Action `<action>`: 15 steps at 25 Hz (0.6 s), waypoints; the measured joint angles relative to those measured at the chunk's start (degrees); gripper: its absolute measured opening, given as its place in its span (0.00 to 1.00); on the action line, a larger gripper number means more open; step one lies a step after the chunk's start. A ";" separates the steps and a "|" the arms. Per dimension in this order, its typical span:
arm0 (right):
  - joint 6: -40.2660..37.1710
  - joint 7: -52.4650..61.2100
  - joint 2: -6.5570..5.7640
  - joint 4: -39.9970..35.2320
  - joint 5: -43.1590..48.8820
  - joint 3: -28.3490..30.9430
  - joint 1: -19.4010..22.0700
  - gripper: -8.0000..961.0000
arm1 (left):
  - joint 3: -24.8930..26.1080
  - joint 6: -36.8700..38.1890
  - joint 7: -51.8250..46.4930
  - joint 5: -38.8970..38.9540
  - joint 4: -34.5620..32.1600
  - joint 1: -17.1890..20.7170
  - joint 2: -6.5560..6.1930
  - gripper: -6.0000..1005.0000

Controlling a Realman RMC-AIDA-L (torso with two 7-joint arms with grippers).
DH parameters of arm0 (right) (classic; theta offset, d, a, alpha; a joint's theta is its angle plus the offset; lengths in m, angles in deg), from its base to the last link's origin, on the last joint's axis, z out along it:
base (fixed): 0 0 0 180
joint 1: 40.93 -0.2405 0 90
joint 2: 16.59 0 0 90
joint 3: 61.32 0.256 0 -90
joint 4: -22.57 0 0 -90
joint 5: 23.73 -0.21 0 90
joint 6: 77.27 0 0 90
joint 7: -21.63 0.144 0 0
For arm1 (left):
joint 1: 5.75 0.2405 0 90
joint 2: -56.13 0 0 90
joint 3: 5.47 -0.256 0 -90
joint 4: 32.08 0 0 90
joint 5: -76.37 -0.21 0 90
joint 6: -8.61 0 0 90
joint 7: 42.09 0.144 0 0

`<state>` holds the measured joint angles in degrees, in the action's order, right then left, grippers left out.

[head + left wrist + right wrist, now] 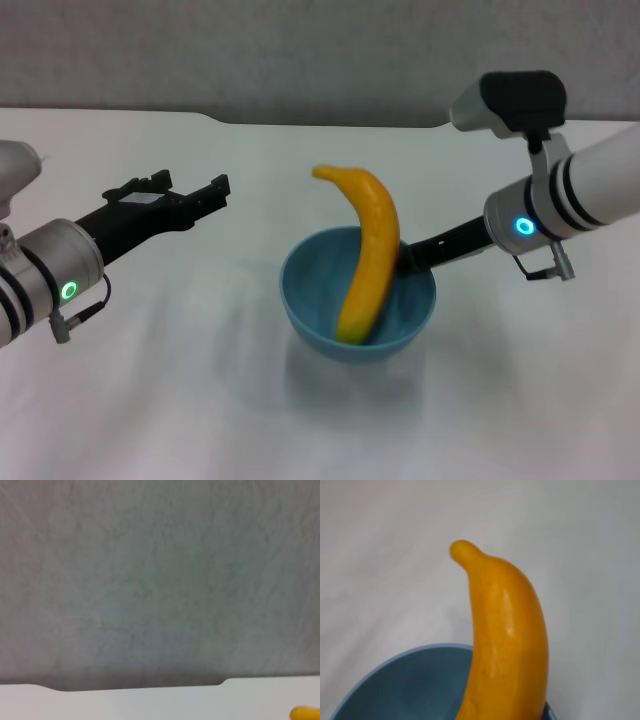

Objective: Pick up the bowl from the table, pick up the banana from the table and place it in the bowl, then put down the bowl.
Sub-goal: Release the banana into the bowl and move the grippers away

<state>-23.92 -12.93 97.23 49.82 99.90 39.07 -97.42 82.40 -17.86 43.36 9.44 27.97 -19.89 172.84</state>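
While the banana [366, 262] leans upright inside the blue bowl [312, 300], the right gripper [408, 257] grips the bowl's rim above the white table [180, 400]. The left gripper [190, 195] hovers off to the left, fingers wide apart, empty. A jolt on setting down could tip the banana out.

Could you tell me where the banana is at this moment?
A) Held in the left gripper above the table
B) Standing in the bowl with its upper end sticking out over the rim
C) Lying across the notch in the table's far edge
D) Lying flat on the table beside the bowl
B: the banana stands with its lower end inside the light-blue bowl and its upper end well above the rim.
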 joint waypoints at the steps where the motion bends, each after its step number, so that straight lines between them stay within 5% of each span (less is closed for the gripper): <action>1: -0.34 0.07 0.04 -0.71 0.73 0.13 -0.83 0.04 | -0.20 1.04 0.01 -1.00 0.11 -0.14 0.04 0.90; 7: -1.16 0.22 0.46 -2.83 1.71 -0.03 -2.45 0.04 | -1.91 10.25 -0.45 -10.43 0.30 -0.83 0.05 0.90; 15: -1.65 -0.08 1.04 -3.49 2.49 -0.49 -0.84 0.04 | -2.57 11.14 -2.75 -15.48 0.40 0.20 0.17 0.90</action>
<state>-25.57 -13.01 98.27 46.33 102.40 38.58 -98.26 79.83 -6.71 40.61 -6.04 28.37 -19.69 173.02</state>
